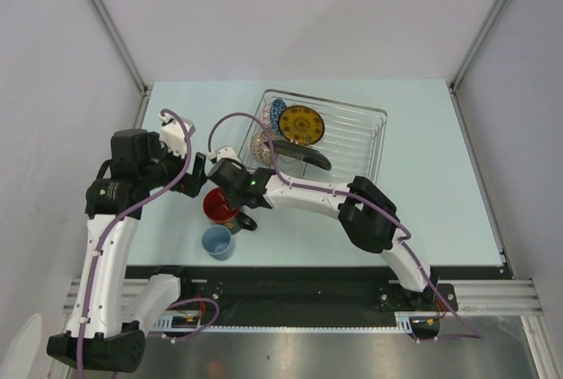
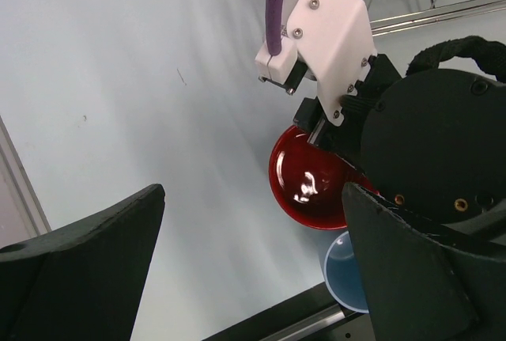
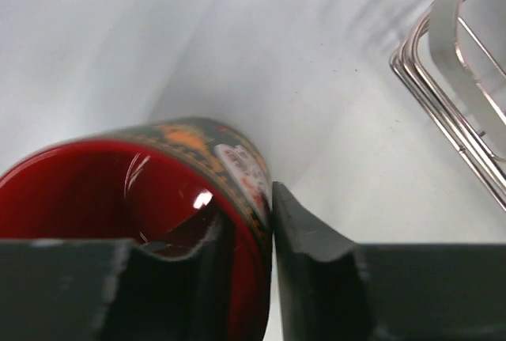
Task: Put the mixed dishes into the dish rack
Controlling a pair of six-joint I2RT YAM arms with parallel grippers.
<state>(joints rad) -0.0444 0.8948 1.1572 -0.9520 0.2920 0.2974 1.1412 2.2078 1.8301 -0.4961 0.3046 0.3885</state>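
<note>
Black mug, red inside, orange print [image 3: 233, 159]: upright toward the pale table's [image 1: 431, 212] near edge, outside the silver wire rack [image 1: 380, 146]. My right gripper [image 3: 249, 214] pinches its wall; left gripper [image 2: 249, 198] spread wide. Squeeze firmly, lift straight up.

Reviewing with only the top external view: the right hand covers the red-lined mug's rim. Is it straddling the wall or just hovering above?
Observer: The right wrist view shows the right hand straddling the wall of the black mug, one finger inside and one outside. I cannot confirm a firm pinch.
Operator: And the left hand, holding anything?
Observer: No. The left wrist view shows the left hand wide open with nothing between its fingers.
</note>
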